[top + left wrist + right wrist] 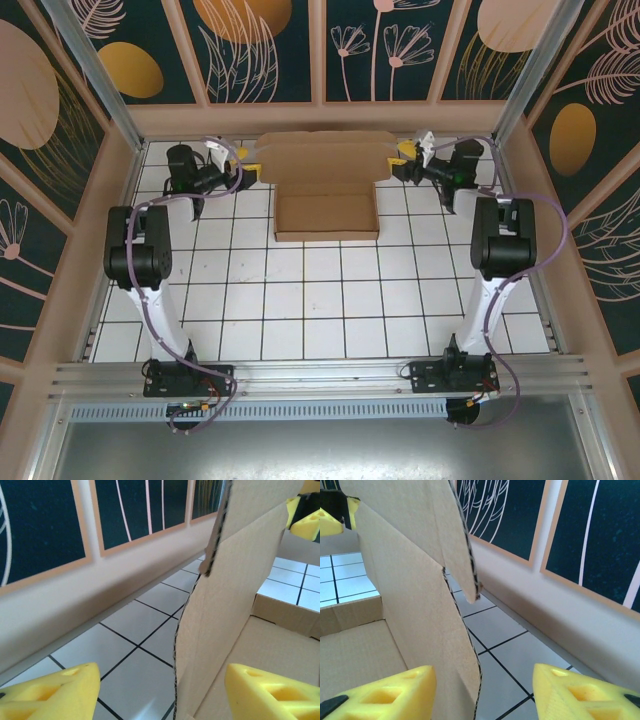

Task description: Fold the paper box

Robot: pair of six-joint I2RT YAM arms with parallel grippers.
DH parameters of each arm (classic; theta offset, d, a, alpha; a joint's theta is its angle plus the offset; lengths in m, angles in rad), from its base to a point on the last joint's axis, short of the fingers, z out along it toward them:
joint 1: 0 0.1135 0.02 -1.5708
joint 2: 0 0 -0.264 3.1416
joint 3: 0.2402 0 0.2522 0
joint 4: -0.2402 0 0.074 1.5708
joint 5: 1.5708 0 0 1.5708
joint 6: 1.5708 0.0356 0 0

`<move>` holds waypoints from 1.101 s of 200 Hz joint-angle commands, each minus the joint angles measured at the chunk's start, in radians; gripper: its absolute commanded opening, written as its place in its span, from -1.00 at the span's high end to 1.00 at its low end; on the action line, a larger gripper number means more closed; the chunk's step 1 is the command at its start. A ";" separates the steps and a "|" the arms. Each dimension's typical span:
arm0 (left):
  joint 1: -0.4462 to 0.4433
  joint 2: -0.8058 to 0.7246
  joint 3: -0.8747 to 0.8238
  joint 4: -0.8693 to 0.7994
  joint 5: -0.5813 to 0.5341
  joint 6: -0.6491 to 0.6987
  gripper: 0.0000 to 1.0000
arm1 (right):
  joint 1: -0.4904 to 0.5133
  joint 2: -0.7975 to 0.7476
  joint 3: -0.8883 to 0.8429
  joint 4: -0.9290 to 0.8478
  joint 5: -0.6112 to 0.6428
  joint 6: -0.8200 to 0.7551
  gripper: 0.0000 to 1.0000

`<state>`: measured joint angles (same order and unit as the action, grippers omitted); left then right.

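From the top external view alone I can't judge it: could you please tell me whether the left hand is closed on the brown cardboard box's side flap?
Observer: No. The left hand straddles the upright flap of the plain brown cardboard box, jaws open. White floor tile shows between its wall-side yellow finger and the cardboard.
Operator: Thank you. And the right hand?
Observer: The right hand is open around the opposite flap too, with a wide gap on the wall side.
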<state>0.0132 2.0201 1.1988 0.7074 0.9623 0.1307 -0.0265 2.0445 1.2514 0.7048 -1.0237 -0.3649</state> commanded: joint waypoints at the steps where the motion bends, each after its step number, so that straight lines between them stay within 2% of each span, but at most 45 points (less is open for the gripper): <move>1: -0.003 0.032 0.067 0.049 0.074 -0.016 -0.31 | 0.022 0.036 0.057 -0.083 -0.030 -0.046 -0.04; 32: -0.011 0.070 0.124 0.023 0.084 -0.009 -0.29 | 0.040 0.069 0.134 -0.220 -0.034 -0.120 0.13; 50: -0.020 0.085 0.152 -0.008 0.094 0.008 -0.18 | 0.046 0.076 0.150 -0.241 -0.035 -0.127 0.30; 84: -0.039 0.103 0.203 -0.173 0.093 0.143 0.26 | 0.052 0.070 0.166 -0.295 -0.029 -0.160 0.75; 104: -0.045 0.102 0.209 -0.194 0.083 0.162 0.51 | 0.060 0.054 0.162 -0.323 -0.016 -0.187 0.89; 119: -0.054 0.098 0.227 -0.274 0.054 0.225 0.71 | 0.067 0.037 0.144 -0.297 0.016 -0.166 0.95; 132: -0.062 0.088 0.219 -0.272 0.017 0.222 0.84 | 0.081 0.018 0.118 -0.242 0.082 -0.118 0.98; 142: -0.068 0.076 0.200 -0.219 -0.025 0.168 1.00 | 0.097 0.002 0.089 -0.189 0.151 -0.071 0.99; 161: -0.090 0.049 0.153 -0.124 -0.122 0.079 1.00 | 0.137 -0.027 0.040 -0.103 0.311 0.038 1.00; 170: -0.109 0.035 0.129 -0.079 -0.195 0.022 1.00 | 0.165 -0.040 0.027 -0.100 0.385 0.053 1.00; 184: -0.141 0.010 0.094 -0.047 -0.248 0.002 1.00 | 0.205 -0.058 0.017 -0.111 0.473 0.052 1.00; 201: -0.181 -0.017 0.055 -0.001 -0.376 -0.062 1.00 | 0.262 -0.073 0.003 -0.113 0.636 0.075 1.00; 220: -0.211 -0.052 0.014 0.045 -0.548 -0.166 1.00 | 0.317 -0.084 -0.035 -0.065 0.760 0.097 1.00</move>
<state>-0.1207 2.0277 1.2606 0.6563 0.6109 0.1051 0.1822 2.0121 1.2682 0.5648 -0.4610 -0.3099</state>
